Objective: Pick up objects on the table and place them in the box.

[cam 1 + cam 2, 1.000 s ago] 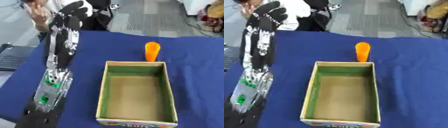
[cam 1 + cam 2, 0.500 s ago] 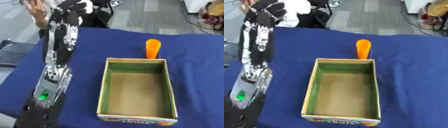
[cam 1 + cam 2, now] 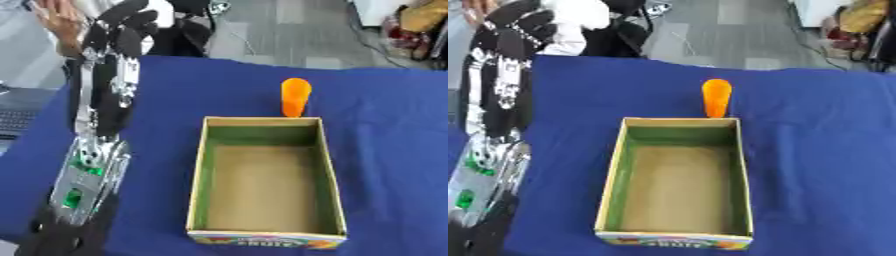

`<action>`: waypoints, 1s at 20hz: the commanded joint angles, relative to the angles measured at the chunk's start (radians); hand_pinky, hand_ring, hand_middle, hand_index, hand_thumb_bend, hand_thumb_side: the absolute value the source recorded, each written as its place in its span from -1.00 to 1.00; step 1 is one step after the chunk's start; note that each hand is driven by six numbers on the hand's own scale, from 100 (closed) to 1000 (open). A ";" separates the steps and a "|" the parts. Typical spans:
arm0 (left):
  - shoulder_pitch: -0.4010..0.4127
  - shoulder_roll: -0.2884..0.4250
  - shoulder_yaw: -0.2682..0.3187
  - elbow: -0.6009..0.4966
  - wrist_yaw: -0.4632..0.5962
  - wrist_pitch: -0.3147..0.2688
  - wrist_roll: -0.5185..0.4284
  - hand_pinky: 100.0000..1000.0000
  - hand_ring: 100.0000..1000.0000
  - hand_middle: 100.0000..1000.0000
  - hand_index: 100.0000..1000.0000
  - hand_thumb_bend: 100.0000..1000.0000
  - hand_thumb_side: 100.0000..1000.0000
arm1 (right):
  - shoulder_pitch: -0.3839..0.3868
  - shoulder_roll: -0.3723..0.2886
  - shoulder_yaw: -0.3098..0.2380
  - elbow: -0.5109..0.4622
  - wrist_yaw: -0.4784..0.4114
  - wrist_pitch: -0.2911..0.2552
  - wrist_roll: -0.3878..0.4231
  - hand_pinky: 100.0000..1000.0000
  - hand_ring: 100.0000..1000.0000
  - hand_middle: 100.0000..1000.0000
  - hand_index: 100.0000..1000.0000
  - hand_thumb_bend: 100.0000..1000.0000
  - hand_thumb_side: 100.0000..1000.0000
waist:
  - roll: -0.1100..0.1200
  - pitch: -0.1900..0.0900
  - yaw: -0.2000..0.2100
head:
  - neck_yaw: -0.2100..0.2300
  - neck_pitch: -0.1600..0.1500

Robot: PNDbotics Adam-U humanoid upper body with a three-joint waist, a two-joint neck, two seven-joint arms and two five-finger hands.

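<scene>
The left hand (image 3: 118, 31) is raised over the far left part of the blue surface (image 3: 394, 150), its fingers bent a little and spread, with nothing in them. An orange object (image 3: 295, 97) stands just behind the far wall of the open box (image 3: 198, 175), touching it or nearly so. The inside of the box looks bare, and the right hand is not visible.

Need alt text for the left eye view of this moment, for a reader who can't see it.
An open cardboard box, with nothing in it, sits on a blue tablecloth, and an orange cup stands just beyond its far wall. The robot's left arm stretches up the left side, its black left hand raised near the table's far left corner, holding nothing.
</scene>
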 commanded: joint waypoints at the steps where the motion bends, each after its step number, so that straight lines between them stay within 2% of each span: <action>1: -0.008 0.013 -0.004 -0.014 0.008 -0.002 -0.007 0.62 0.49 0.56 0.60 0.62 -0.02 | -0.059 0.051 0.020 0.114 0.095 -0.027 0.014 0.38 0.48 0.50 0.63 -0.65 1.00 | 0.001 -0.015 0.004 | -0.018 -0.012; 6: -0.007 0.007 -0.004 -0.015 0.015 -0.002 -0.009 0.63 0.49 0.56 0.60 0.62 -0.01 | -0.110 0.177 0.052 0.279 0.248 -0.060 0.009 0.41 0.48 0.51 0.64 -0.64 1.00 | 0.011 -0.011 0.010 | -0.029 -0.019; 10: -0.008 0.003 -0.005 -0.015 0.018 -0.002 -0.011 0.63 0.49 0.56 0.60 0.62 -0.01 | -0.139 0.252 0.063 0.373 0.344 -0.087 -0.003 0.42 0.50 0.54 0.65 -0.65 1.00 | 0.017 -0.008 0.015 | -0.037 -0.023; 14: -0.011 0.000 -0.006 -0.019 0.020 -0.002 -0.012 0.63 0.49 0.56 0.60 0.62 -0.02 | -0.171 0.294 0.069 0.435 0.437 -0.119 -0.018 0.45 0.52 0.58 0.66 -0.66 1.00 | 0.019 -0.007 0.021 | -0.044 -0.027; 20: -0.017 -0.007 -0.008 -0.028 0.025 -0.003 -0.013 0.63 0.49 0.56 0.60 0.63 -0.02 | -0.207 0.327 0.069 0.499 0.505 -0.148 -0.044 0.44 0.52 0.60 0.68 -0.66 1.00 | 0.023 -0.002 0.032 | -0.051 -0.036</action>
